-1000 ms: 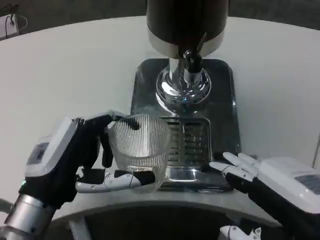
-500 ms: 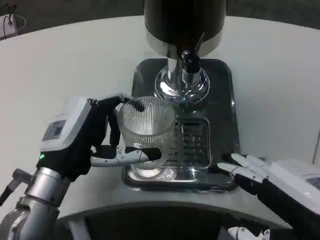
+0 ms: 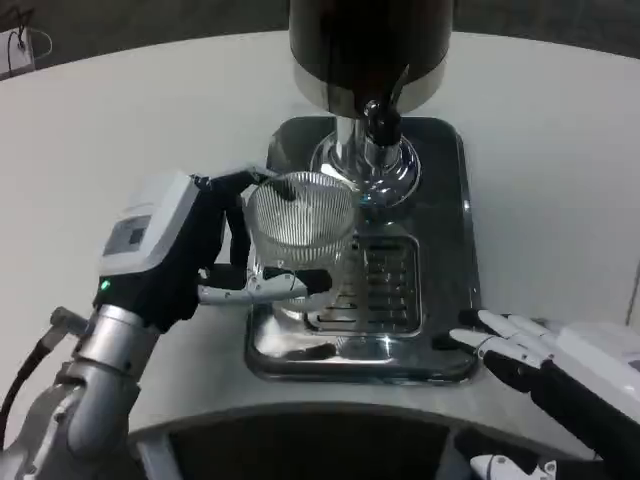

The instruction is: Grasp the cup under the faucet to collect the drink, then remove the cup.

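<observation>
- A clear ribbed cup (image 3: 298,232) is held by the left robot hand (image 3: 190,255); dark fingers (image 3: 236,184) are wrapped over the cup's far rim, and a white finger (image 3: 262,289) is pressed along its lower wall.
- The cup is kept upright and open at the top. No liquid can be made out inside it, though the ribbed glass makes this hard to judge.
- Just beyond the held cup and slightly to its right, the black faucet (image 3: 380,122) is seen hanging from the dark dispenser body (image 3: 370,45). The cup's rim is placed near the faucet but not squarely beneath it.
- Under the cup and to the right of the left robot hand, a slotted drip grate (image 3: 375,285) is set into a shiny metal tray (image 3: 450,220). Whether the cup's base is touching the tray cannot be told.
- A chrome pedestal (image 3: 365,170) is seen rising from the tray, directly behind the cup.
- The right robot hand (image 3: 520,350) is held up with its pale fingers spread and nothing in it, just off the tray's near right corner, well apart from the cup.
- The tray is carried by a white surface (image 3: 120,120), which stretches away to the left of the left robot hand.
- Silver forearm segments are seen below the left robot hand.
</observation>
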Robot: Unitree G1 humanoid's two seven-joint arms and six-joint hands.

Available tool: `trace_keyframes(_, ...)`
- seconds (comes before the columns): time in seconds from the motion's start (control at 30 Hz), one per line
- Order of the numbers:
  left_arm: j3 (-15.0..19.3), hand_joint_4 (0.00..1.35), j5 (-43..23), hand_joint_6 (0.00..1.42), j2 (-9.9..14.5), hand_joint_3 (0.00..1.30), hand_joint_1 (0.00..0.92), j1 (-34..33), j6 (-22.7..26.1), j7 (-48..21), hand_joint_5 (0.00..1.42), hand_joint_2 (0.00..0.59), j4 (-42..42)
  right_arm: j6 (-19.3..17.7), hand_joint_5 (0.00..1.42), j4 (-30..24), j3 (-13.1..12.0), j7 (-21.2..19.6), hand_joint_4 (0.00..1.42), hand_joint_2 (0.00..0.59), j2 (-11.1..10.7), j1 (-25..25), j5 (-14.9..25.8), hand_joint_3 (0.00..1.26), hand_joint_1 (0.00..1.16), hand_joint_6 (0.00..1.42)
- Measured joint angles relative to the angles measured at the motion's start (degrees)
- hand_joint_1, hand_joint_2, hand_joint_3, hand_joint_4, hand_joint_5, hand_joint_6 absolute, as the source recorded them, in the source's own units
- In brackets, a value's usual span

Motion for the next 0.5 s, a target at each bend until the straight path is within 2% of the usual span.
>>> trace_keyframes(0.5, -6.24, 1.13, 2.26, 1.42, -1.85, 1.0, 0.505, -7.79, 1.43, 2.43, 1.36, 0.0, 5.95, -0.94, 0.02, -0.3, -2.61, -0.11, 0.0, 0.508, -0.97, 1.83, 2.16, 0.13, 0.37, 0.01)
